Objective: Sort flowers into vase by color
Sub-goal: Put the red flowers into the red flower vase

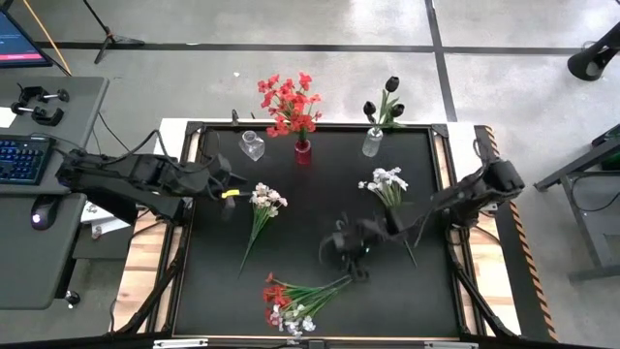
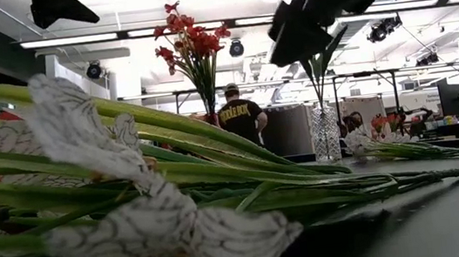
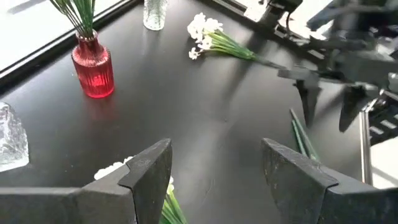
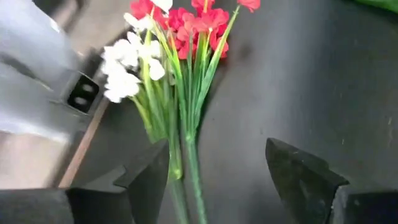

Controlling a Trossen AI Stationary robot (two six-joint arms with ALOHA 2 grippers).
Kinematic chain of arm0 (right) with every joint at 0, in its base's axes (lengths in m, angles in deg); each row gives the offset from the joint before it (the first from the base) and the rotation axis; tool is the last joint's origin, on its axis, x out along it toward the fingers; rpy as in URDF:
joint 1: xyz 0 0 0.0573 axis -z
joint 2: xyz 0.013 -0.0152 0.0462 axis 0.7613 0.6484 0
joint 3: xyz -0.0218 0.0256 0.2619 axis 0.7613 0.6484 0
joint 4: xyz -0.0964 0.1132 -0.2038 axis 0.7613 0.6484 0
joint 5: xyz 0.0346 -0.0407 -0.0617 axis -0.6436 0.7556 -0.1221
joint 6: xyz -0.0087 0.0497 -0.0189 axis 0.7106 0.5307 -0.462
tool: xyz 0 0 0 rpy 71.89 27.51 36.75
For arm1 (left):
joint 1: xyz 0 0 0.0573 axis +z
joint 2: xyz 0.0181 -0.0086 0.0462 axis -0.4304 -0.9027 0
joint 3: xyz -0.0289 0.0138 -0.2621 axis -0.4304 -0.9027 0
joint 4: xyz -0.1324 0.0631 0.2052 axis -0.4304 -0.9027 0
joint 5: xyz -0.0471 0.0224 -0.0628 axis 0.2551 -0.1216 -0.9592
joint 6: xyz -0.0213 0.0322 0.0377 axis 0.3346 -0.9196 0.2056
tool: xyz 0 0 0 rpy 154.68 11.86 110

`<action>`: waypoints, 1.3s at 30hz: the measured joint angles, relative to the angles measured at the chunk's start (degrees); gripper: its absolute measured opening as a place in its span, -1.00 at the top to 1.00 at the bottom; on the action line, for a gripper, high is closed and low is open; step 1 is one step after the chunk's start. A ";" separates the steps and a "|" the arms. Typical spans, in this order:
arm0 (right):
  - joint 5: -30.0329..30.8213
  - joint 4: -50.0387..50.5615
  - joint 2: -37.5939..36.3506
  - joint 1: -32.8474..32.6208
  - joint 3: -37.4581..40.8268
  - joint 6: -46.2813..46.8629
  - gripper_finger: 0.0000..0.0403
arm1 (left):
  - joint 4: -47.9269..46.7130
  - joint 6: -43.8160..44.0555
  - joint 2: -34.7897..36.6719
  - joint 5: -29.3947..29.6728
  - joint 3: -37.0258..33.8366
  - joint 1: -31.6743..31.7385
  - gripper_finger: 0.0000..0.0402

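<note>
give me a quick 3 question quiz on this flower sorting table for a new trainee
1. True or false: the red vase already holds red flowers.
2. Multiple choice: which vase is empty? A) the red vase B) the clear vase at the back left C) the clear vase at the back right
3. Short answer: which pincer hangs over the mixed red and white bunch at the front of the table, and are its fingers open or shut?

Key
1. True.
2. B; the back right vase holds black flowers.
3. The right pincer, fingers open, nothing held. The left pincer waits open beside a loose white spray.
</note>
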 joint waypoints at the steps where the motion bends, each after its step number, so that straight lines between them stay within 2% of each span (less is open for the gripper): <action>1: 2.28 -0.39 1.17 -1.08 -0.64 -1.67 -0.27 | 0.02 -0.24 -0.31 0.02 0.00 0.00 -0.15; 3: 4.44 -0.75 3.79 -2.49 -2.24 -3.22 -0.27 | 0.05 -0.40 -0.72 0.04 0.00 0.00 -0.15; 15: 4.77 -1.41 20.73 -4.34 -15.35 -6.23 -0.27 | 0.11 1.30 -0.73 -0.05 0.00 0.00 -0.15; 19: 3.98 -1.38 24.07 -4.41 -18.25 -6.23 -0.27 | 0.13 2.29 -0.73 -3.45 0.00 0.02 -0.15; 29: 2.99 1.08 25.52 -6.00 -17.62 -5.94 -0.27 | -1.02 0.53 -0.73 -4.04 0.00 0.02 -0.15; 32: 5.10 2.60 25.52 -6.32 -17.61 -6.21 -0.27 | -1.28 -0.29 -0.73 -4.04 0.00 0.02 -0.15; 35: 8.45 3.77 25.54 -6.10 -17.59 -6.04 -0.20 | -1.29 -0.38 -0.73 -3.85 0.00 0.02 -0.15; 39: 9.00 3.40 25.54 -4.82 -17.59 -6.14 -0.04 | -1.29 -0.38 -0.73 -3.80 0.00 0.02 -0.15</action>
